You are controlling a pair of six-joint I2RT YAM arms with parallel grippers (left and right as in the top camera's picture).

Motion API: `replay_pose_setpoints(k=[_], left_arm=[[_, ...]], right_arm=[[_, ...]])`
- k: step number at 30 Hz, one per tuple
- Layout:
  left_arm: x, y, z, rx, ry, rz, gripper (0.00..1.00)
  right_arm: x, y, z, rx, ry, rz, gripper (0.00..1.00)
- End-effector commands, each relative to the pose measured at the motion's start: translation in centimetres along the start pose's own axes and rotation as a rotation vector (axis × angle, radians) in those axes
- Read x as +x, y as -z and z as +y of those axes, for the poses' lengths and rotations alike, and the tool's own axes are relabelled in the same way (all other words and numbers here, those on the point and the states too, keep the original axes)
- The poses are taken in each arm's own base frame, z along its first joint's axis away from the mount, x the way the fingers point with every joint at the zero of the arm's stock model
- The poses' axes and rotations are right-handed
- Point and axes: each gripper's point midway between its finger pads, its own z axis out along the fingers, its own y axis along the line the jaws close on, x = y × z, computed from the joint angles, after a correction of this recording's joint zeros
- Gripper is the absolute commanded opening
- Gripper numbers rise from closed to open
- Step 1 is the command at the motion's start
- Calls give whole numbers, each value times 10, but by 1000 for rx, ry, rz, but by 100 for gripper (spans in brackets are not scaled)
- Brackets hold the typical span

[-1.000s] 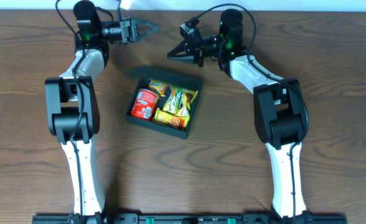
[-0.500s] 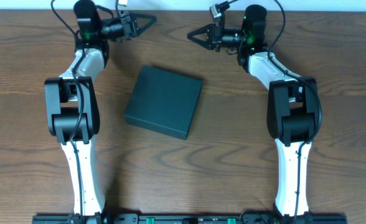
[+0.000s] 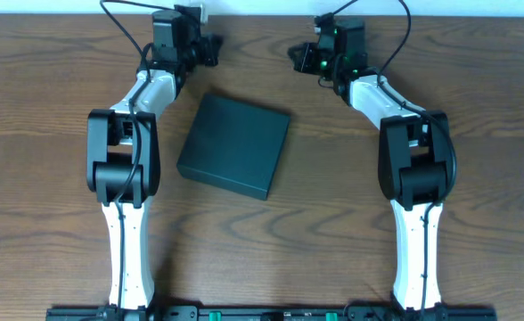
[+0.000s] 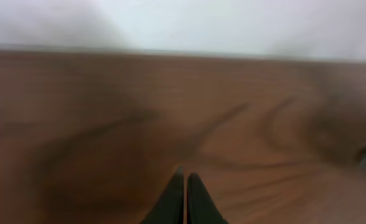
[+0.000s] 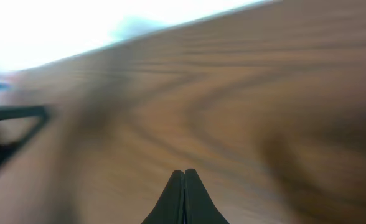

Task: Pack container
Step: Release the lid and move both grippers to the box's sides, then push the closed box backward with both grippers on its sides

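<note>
Overhead: container [image 3: 233, 146], matte dark teal card, flat square w/ crisp edges, lid shut. It sits skewed on the brown woodgrain worktop [image 3: 476, 107], btwn both hands & nearer them than the arm bases, touching neither. Left hand [image 4: 185, 179] clenched, slim black tapered fingers pressed together, holding nothing. Right hand [image 5: 184, 174] likewise clenched & empty, over blurred grain.

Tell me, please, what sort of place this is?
Probably a robotics lab bench: a left arm and right arm mounted on a wooden table, a closed dark container between them, a pale wall behind.
</note>
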Motion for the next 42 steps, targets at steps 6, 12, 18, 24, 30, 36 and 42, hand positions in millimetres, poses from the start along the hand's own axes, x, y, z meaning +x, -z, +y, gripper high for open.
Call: replay_pose_setpoints(k=[6,12,18,24,30,36,42], left_arm=[[-27,56,27,-296,-288,85,5],[-41,106,20,-333,-260,135,6],[-8,146,10,-174,-140,299,6],[42,173,14,-124,-122,510,5],[68,188,6,-91,-124,631,6],[90,198,11,-123,-109,720,6],[127,198,10,-103,-75,798,6]], right_arm=[[-19,30,-57,419,256,-7,1],[-24,74,-40,477,278,83,1],[9,117,-33,567,191,256,1],[49,131,-19,614,63,379,2],[86,128,12,574,10,485,1],[118,131,38,510,-50,599,1],[133,135,51,463,-110,662,1]])
